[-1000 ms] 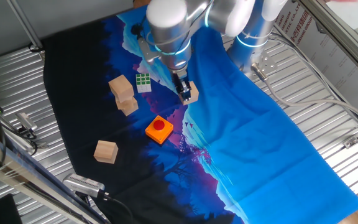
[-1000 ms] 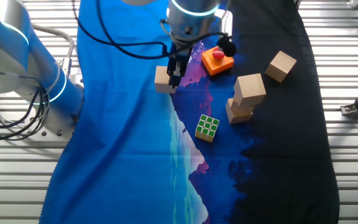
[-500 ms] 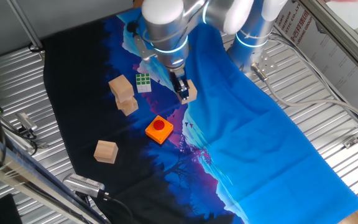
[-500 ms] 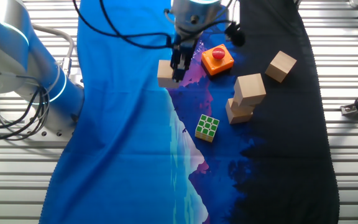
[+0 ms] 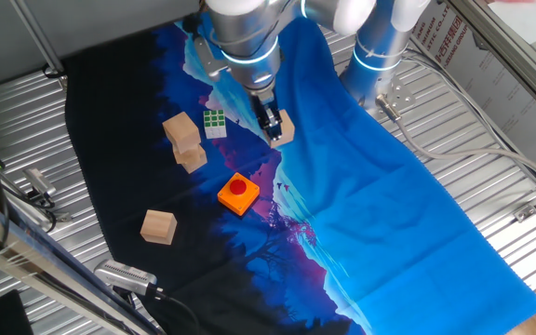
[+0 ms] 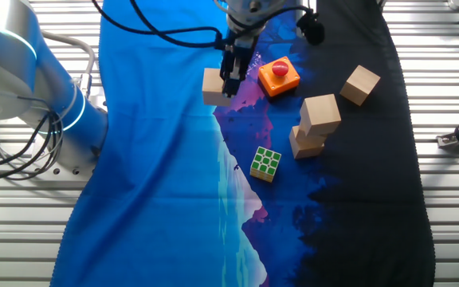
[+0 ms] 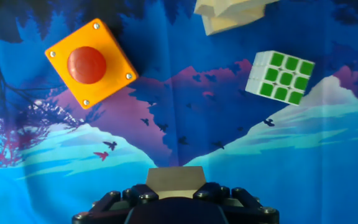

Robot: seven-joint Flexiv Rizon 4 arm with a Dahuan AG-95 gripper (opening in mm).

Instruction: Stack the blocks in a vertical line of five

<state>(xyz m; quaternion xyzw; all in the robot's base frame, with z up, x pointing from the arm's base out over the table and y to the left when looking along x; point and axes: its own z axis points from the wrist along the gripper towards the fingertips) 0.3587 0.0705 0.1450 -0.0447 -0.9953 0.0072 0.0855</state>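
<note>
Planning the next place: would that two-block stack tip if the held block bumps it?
Probably. The two-block stack has its top cube twisted and overhanging the lower one, so a sideways bump could topple it. Smooth wooden faces may slide. The held block looks rigid in the fingers.

Got one plain tan wooden cube (image 6: 212, 85) pinched in my gripper (image 6: 231, 80), two more stacked crooked (image 6: 314, 125), fourth lying alone (image 6: 361, 84).

No text can be read with any certainty; the only lettering stands on a white panel (image 5: 442, 39) at the far right of one fixed view, just beside the arm's base, in red characters too small and blurred to make out; the wooden blocks, the orange button and the puzzle cube carry no visible writing.
</note>
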